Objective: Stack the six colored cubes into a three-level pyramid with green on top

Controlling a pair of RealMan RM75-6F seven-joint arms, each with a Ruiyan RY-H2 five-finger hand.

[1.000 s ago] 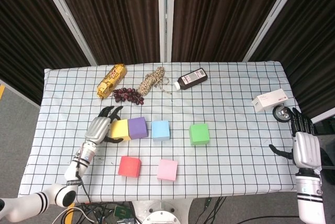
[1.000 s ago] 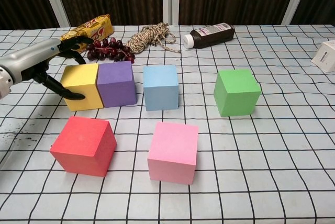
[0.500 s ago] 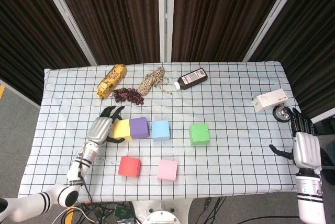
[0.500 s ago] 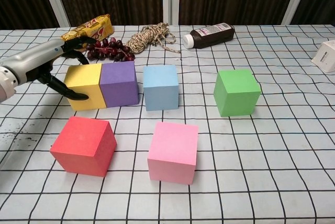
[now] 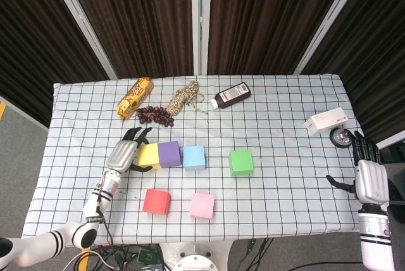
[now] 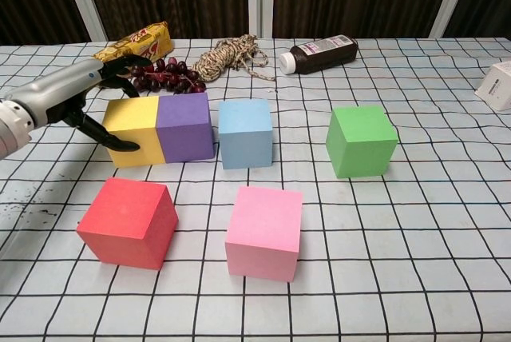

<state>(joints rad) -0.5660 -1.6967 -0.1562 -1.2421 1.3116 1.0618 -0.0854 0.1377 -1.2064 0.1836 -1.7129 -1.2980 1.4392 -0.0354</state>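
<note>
building the base row looks like the step in hand: nearest lie the red cube (image 6: 128, 222) and pink cube (image 6: 264, 232). mid-left, the left hand (image 6: 84, 94), fingers spread, presses the yellow cube (image 6: 134, 130), touching the purple cube (image 6: 185, 125); next, close the gap to the blue cube (image 6: 245, 132). green cube (image 6: 361, 140) waits right; right hand (image 5: 369, 179) idles spread.

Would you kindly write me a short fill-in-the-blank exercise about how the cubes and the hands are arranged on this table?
1. The left hand rests against the ____ cube.
2. The purple cube touches the yellow cube on one side, and on its other side, across a small gap, stands the ____ cube.
3. The red cube and the ____ cube form the front row.
4. The cube furthest toward the right hand is ____.

Missing words: yellow; blue; pink; green
</note>
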